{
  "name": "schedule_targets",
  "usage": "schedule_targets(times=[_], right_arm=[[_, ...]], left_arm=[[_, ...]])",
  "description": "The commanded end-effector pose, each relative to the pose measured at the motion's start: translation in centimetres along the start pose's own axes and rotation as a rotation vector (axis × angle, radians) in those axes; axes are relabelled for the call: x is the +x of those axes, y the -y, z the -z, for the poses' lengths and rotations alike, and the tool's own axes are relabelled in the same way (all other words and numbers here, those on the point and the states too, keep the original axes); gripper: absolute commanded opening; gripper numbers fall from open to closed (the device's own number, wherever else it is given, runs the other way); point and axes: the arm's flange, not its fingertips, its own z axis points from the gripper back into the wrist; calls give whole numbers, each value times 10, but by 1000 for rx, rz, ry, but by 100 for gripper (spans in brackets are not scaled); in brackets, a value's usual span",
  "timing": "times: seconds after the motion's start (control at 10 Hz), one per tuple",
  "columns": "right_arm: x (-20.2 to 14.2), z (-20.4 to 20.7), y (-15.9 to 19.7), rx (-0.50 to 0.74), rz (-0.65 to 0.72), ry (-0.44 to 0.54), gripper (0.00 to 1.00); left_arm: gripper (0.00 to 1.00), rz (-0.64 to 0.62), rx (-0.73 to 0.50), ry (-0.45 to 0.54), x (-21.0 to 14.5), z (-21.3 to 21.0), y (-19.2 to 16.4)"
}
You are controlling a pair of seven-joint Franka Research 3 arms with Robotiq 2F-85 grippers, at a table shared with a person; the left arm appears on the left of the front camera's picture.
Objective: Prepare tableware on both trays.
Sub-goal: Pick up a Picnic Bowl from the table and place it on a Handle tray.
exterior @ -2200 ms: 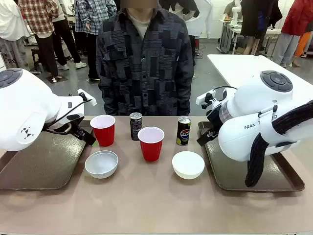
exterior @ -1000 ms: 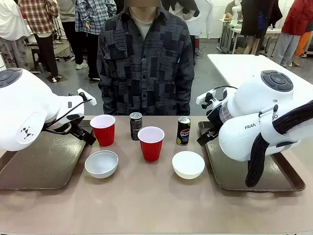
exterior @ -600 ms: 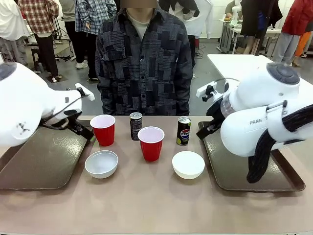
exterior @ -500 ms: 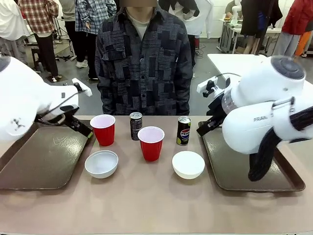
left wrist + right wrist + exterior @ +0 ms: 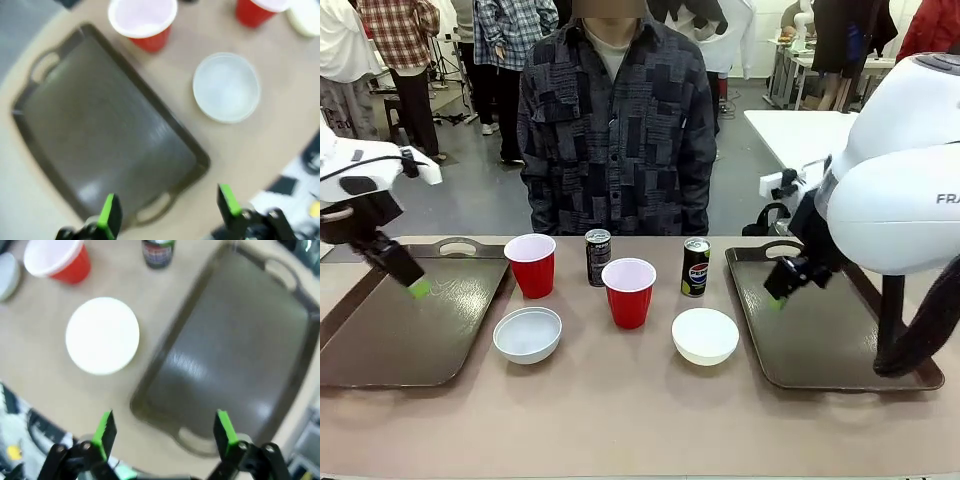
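Observation:
Two dark brown trays lie at the table's ends, the left tray (image 5: 390,345) (image 5: 95,135) and the right tray (image 5: 840,345) (image 5: 235,350), both bare. Between them stand two red cups (image 5: 531,264) (image 5: 629,292), two dark cans (image 5: 598,257) (image 5: 696,267) and two white bowls (image 5: 527,334) (image 5: 705,336). My left gripper (image 5: 418,288) (image 5: 168,207) hangs open over the left tray. Over the right tray's near-left part, my right gripper (image 5: 777,296) (image 5: 164,432) is open too. The left wrist view has a bowl (image 5: 226,87) and a cup (image 5: 142,22). The right wrist view has a bowl (image 5: 102,335), a cup (image 5: 57,260) and a can (image 5: 158,252).
A person (image 5: 615,120) stands at the far edge behind the cans, hands out of sight. Bare tan tabletop (image 5: 620,410) runs along the front. Another white table (image 5: 800,135) stands at the back right, with other people walking behind.
Both arms have lifted and swung outward, away from the cups. Each gripper now hangs higher over its own tray. The tableware has not moved.

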Motion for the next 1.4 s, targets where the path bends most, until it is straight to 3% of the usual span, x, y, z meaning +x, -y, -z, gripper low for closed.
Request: schedule_targets(times=[0.0, 0.1, 0.3, 0.4, 0.5, 0.7, 0.9, 1.1, 1.3], right_arm=[[-120, 50, -15, -88, 68, -82, 100], [0, 0, 0, 0, 0, 0, 100], [0, 0, 0, 0, 0, 0, 100], [-7, 0, -1, -24, 32, -52, 100], [-24, 5, -10, -15, -41, -74, 100], [-55, 17, -14, 30, -36, -85, 100], [-64, 29, -2, 67, 0, -93, 100], [-77, 17, 50, 156, 139, -8, 100], [-136, 4, 134, 410, 335, 156, 100]], left_arm=[[100, -118, 61, -35, -67, 34, 32], [100, 0, 0, 0, 0, 0, 0], [100, 0, 0, 0, 0, 0, 0], [100, -36, 12, -31, -6, -5, 2], [100, -17, -26, -49, -18, 0, 13], [100, -19, -107, -94, -48, 5, 36], [100, -39, -129, -89, -55, 9, 42], [100, -192, -189, -6, -54, 8, -13], [100, -320, -368, 33, -84, 14, -82]])
